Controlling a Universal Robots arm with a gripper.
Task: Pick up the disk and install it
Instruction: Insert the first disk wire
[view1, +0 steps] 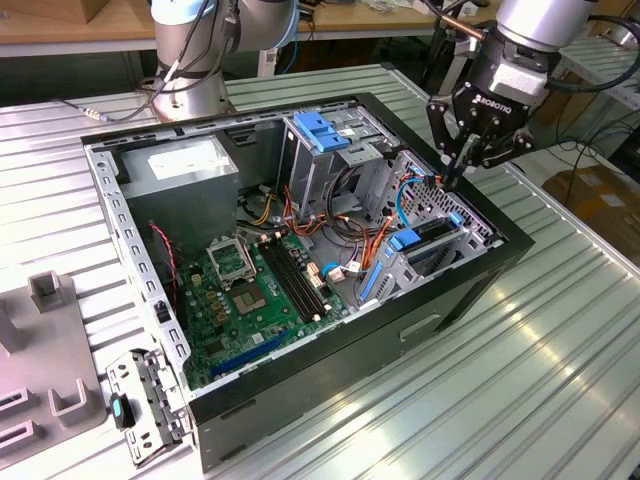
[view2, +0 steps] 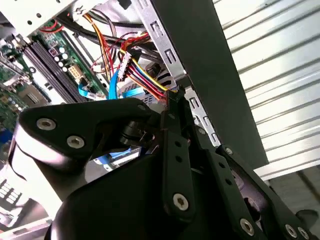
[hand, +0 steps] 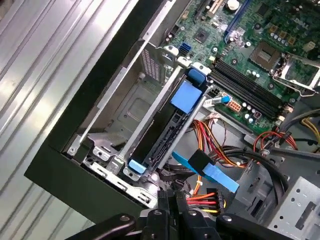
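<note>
1. Black and nearly closed: my fingers (view1: 450, 180) are stopped just short of each other, most likely by something thin between them, pointing down over a corner of the open computer case (view1: 350, 350).
2. The disk (view1: 432, 232) sits just below my fingertips, inside the case. It is slotted into the metal bay against the case wall, and I am not touching it.
3. In the first wrist view the disk (hand: 165, 132) shows as a dark slab lying between the bay's two metal runners, just ahead of my tips. It has a blue tab on its top face and blue plastic at both ends.
4. A flat blue cable (hand: 210, 170) and a bundle of red, yellow and orange wires (hand: 220, 150) run very near my fingertips, just beside the disk's nearer end. I cannot tell whether the fingers touch them.
5. Beyond the disk from my fingers lies the green motherboard (view1: 250, 290) on the case floor.
6. Well away from my fingers, further into the case, stands the drive cage with a blue top (view1: 325, 130), with the grey power supply (view1: 185, 165) past it.
7. The case rests on a ribbed metal counter (view1: 520, 370). A loose metal bracket (view1: 150, 405) lies on it by the far end of the case, well apart from my fingers.
</note>
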